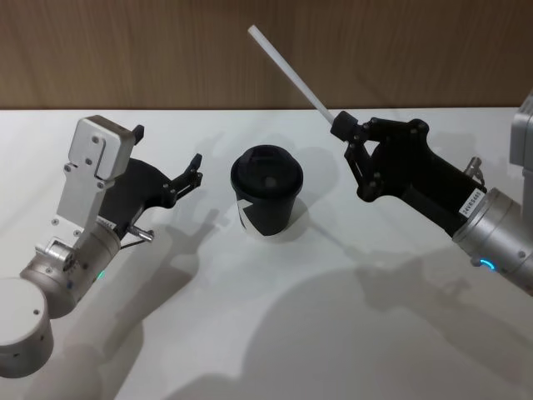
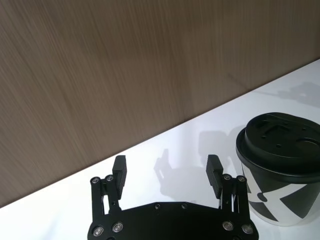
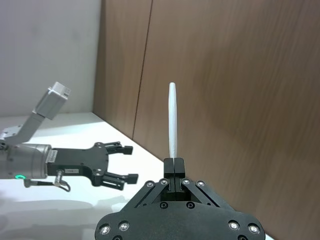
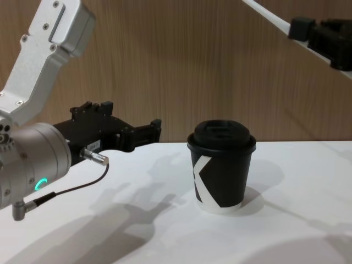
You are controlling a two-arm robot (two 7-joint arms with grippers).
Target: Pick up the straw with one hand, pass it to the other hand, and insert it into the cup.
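White tabletop (image 1: 250,350), cup (image 1: 268,200) centre: right gripper (image 1: 341,127), upper right, pinches straw (image 1: 291,71); left gripper (image 1: 166,148) fingers (image 1: 195,167) wide; handover, insertion to come.

White straw (image 1: 291,75) aloft, tilted, clamped in right gripper (image 1: 341,126); black lidded cup (image 1: 266,200) upright on table (image 1: 250,325).

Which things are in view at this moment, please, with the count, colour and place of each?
straw: one, white, in the air right of the cup, slanting up toward the wall.
cup: one, black with a white mark and black lid, upright mid-table between the pincers.
table: one, white, under everything.
wall: one, brown wood, behind the table.
cable: one, black with a metal plug, beside the left arm.
left pincer: one, black, open and empty, left of the cup.
right pincer: one, black, shut on the straw, right of the cup.
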